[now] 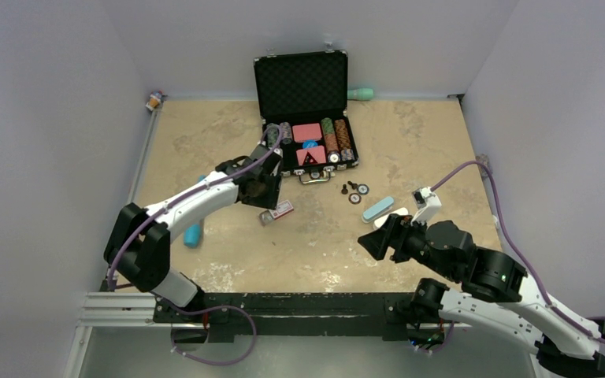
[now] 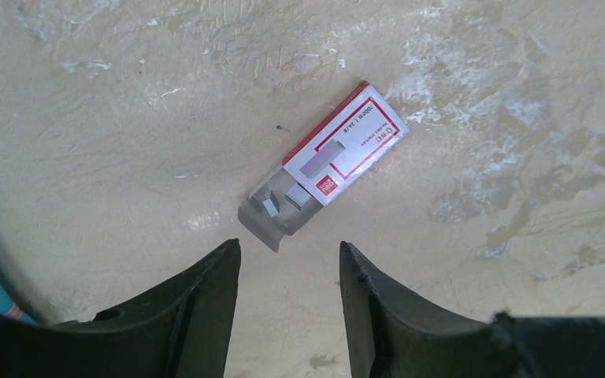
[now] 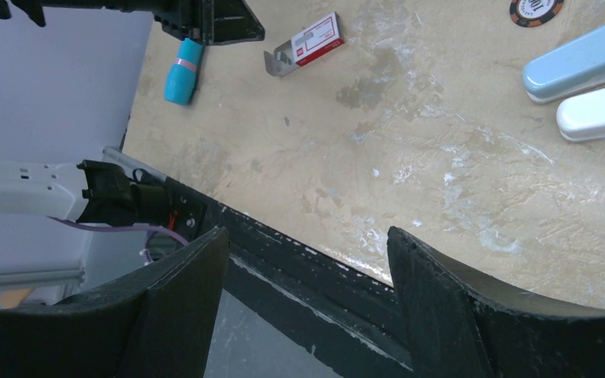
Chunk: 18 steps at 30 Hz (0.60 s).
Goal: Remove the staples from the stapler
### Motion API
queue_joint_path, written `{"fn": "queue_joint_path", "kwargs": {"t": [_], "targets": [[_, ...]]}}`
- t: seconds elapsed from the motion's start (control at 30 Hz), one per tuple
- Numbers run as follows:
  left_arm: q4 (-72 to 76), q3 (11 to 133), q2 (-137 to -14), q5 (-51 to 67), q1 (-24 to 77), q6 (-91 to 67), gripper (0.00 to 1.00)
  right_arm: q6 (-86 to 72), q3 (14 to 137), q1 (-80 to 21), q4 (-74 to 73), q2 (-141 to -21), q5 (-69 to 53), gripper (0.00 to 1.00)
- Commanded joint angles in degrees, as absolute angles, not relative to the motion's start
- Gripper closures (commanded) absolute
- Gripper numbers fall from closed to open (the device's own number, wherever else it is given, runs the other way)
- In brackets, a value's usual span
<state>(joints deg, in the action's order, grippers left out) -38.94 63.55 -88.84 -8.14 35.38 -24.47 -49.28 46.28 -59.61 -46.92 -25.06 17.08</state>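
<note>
The stapler lies right of centre as a pale blue bar point(image 1: 377, 208) point(image 3: 583, 57) with a white bar point(image 1: 391, 215) point(image 3: 599, 113) beside it. A red and white staple box point(image 1: 276, 213) point(image 2: 345, 146) point(image 3: 309, 45) rests on the table with its grey flap open. Two short strips of staples point(image 2: 286, 201) lie at its mouth. My left gripper point(image 1: 270, 198) point(image 2: 290, 252) hovers just short of the flap, open, with nothing between its fingers. My right gripper point(image 1: 367, 242) point(image 3: 307, 236) is open and empty over the table's near edge, left of the stapler.
An open black case point(image 1: 302, 83) with poker chips and cards stands at the back. Loose chips point(image 1: 358, 193) lie in front of it. A teal cylinder point(image 1: 193, 234) point(image 3: 182, 72) lies by the left arm. A teal bottle point(image 1: 360, 94) sits behind the case.
</note>
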Motion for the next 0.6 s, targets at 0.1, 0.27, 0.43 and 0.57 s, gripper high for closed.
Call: {"fn": "queue_joint_path", "kwargs": {"t": [0.1,0.27,0.43,0.57], "targets": [[-42.46,62.75,-78.91,-7.55,35.6,-25.45,0.47,-50.1,48.34,-59.74,-45.17,-25.62,16.11,0.23],[-45.85,60.63,-70.95,-8.07,35.52,-26.52,0.59,-49.37,47.89,-59.77,-42.29,-25.65,13.74,0.23],[-49.47,57.64,-59.36,-6.81,35.5,-27.44,0.58,-49.09,46.6,-59.81,-36.61,-27.08,10.03,0.24],[-54.58,57.32,-50.72,-7.36,35.3,-26.73,0.48,-48.82,45.67,-59.77,-31.2,-30.48,7.66,0.24]]}}
